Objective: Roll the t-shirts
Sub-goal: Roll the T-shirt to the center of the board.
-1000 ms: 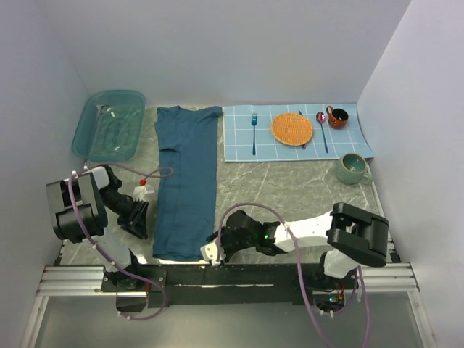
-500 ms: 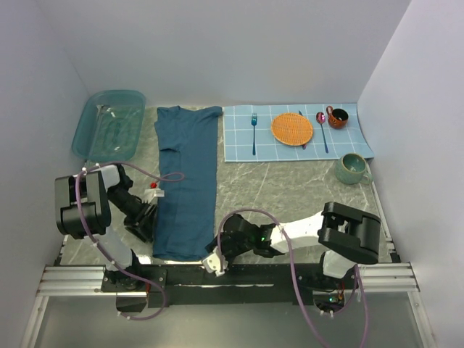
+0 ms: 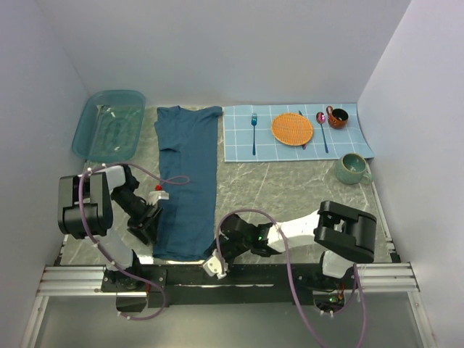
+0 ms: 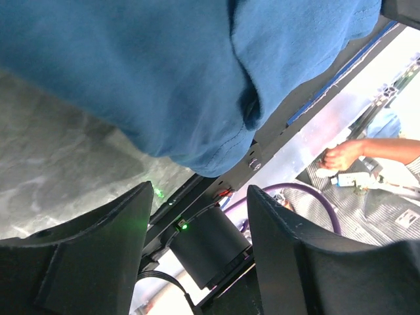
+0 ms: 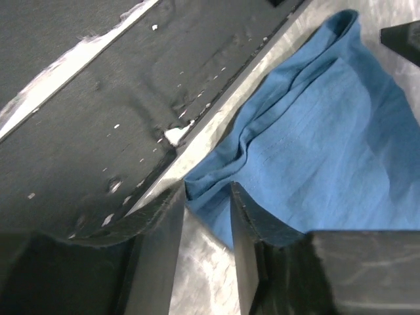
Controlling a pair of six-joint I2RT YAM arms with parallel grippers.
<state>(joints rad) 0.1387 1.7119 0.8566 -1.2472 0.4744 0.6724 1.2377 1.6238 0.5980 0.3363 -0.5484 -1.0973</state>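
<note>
T-shirt (image 3: 187, 181) lies as a long folded strip on the worktop (image 3: 290, 188), left of centre, running far to near. Left gripper (image 3: 148, 230) sits at its near-left edge, spread wide, holding nothing. Right gripper (image 5: 207, 193) is at the near-right corner with a narrow gap, cloth corner at its tips.

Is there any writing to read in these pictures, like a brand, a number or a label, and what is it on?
No text is readable in any view.
t-shirt: plain cloth, no print or tag shows.
placemat: only a grid of lines, no words.
small white label, beyond the table edge in the left wrist view: dark marks, too blurred to read.
</note>
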